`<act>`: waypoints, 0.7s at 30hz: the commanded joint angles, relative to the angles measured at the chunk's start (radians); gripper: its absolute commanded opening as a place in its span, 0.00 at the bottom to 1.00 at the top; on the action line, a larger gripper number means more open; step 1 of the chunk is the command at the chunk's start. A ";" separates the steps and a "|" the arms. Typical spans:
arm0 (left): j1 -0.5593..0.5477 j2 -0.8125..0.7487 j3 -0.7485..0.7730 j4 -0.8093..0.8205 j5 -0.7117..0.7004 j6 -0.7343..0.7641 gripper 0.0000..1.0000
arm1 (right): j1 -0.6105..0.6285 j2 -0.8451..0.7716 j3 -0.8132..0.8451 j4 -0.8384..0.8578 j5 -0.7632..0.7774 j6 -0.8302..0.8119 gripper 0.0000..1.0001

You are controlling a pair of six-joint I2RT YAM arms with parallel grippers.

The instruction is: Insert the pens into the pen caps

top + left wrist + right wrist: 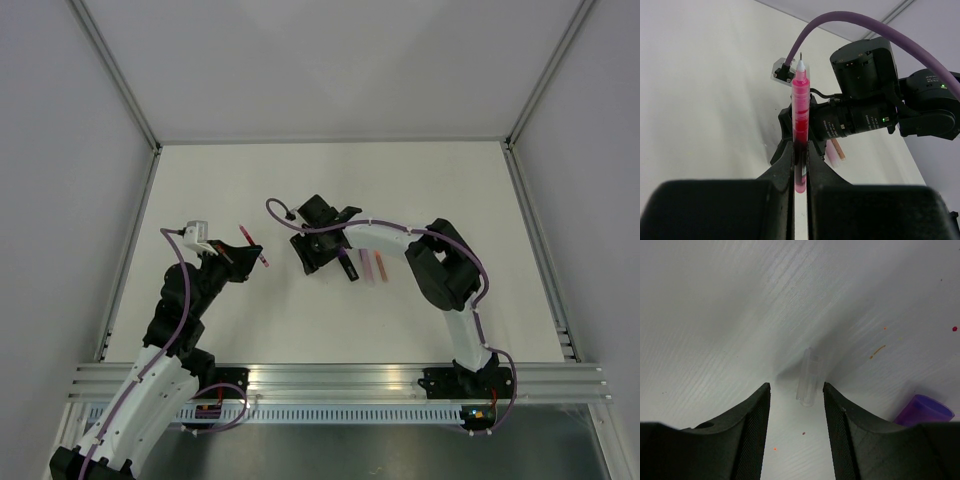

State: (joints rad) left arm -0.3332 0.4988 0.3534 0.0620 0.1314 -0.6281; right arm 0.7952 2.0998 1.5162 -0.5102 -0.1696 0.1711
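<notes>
The left gripper (801, 152) is clenched on the red pen (801, 100), whose white tip points away from the wrist. The right gripper (796, 386) stands parted and grasps nothing. Its fingers (752, 425) flank a clear cap (808, 377) lying on the table (715, 315) (apart from both), with a purple cap (922, 411) off to the right.

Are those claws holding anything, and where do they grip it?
The left gripper pinches the red pen near its back end. The right gripper holds nothing, open over a clear cap.
</notes>
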 commanded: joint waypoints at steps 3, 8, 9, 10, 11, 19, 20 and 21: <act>0.000 0.001 -0.005 0.044 -0.013 -0.013 0.02 | 0.007 0.054 0.070 -0.028 0.013 -0.125 0.54; 0.000 -0.002 -0.005 0.042 -0.013 -0.013 0.02 | 0.004 0.077 0.087 -0.005 -0.068 -0.142 0.55; 0.000 0.000 -0.005 0.042 -0.015 -0.013 0.02 | 0.007 0.078 0.087 0.005 -0.092 -0.142 0.55; 0.000 0.000 -0.005 0.044 -0.013 -0.013 0.02 | 0.007 0.080 0.085 0.012 -0.106 -0.139 0.55; 0.000 0.000 -0.005 0.044 -0.013 -0.015 0.02 | 0.006 0.078 0.082 0.016 -0.119 -0.130 0.55; 0.000 0.001 -0.005 0.044 -0.012 -0.015 0.02 | 0.029 0.026 0.001 0.075 -0.159 -0.107 0.55; 0.000 0.001 -0.005 0.044 -0.012 -0.015 0.02 | 0.032 0.019 -0.013 0.085 -0.159 -0.110 0.55; 0.000 0.001 -0.007 0.044 -0.012 -0.015 0.02 | 0.035 0.019 -0.016 0.087 -0.160 -0.110 0.55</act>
State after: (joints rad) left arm -0.3332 0.4995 0.3534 0.0624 0.1314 -0.6281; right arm 0.8127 2.1349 1.5402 -0.4412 -0.3042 0.0597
